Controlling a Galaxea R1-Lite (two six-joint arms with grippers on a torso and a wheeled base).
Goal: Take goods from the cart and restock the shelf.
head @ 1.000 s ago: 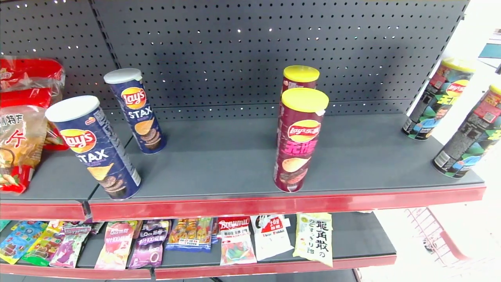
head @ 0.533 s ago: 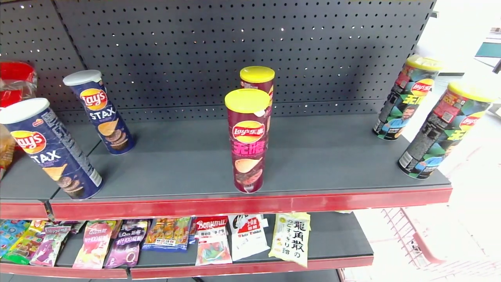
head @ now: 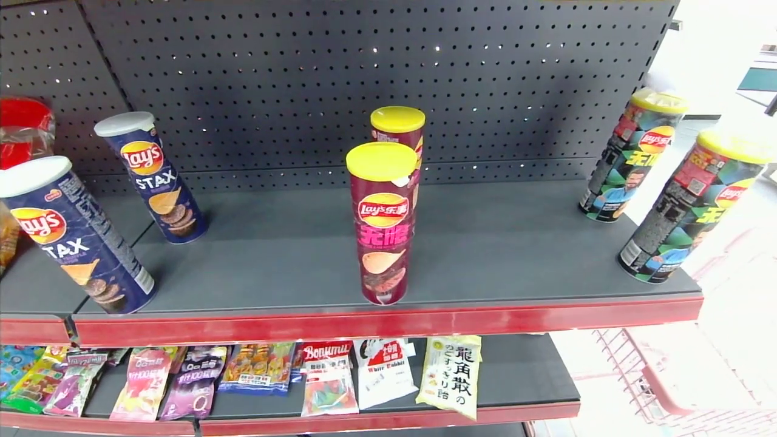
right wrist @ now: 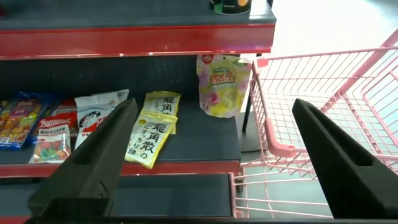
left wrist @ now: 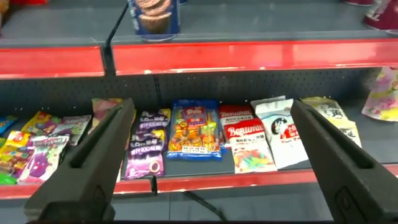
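Left pincer (left wrist: 208, 165): spread wide with nothing between its fingers, held in front of the snack packets (left wrist: 193, 130) on the lower shelf (left wrist: 249, 180).
Right pincer (right wrist: 211, 162): also wide and empty, facing the right end of the lower shelf, with the cart (right wrist: 273, 134) just beside it.
Cart: pink wire, standing low at the right end of the shelving.
Upper shelf (head: 485, 255): a grey deck with a red front edge, carrying six upright chip cans in three pairs.
Blue cans (head: 73, 237): two with white lids on the left, one at the front edge and the other back near the pegboard (head: 364, 73).
Maroon cans (head: 382, 224): two with yellow lids in the middle, one directly behind the other.
Dark patterned cans (head: 689, 206): two with yellow lids at the right end, well apart from the maroon pair.
Lower shelf: the snack packets lie in a row along its front, a pale yellow one farthest right.
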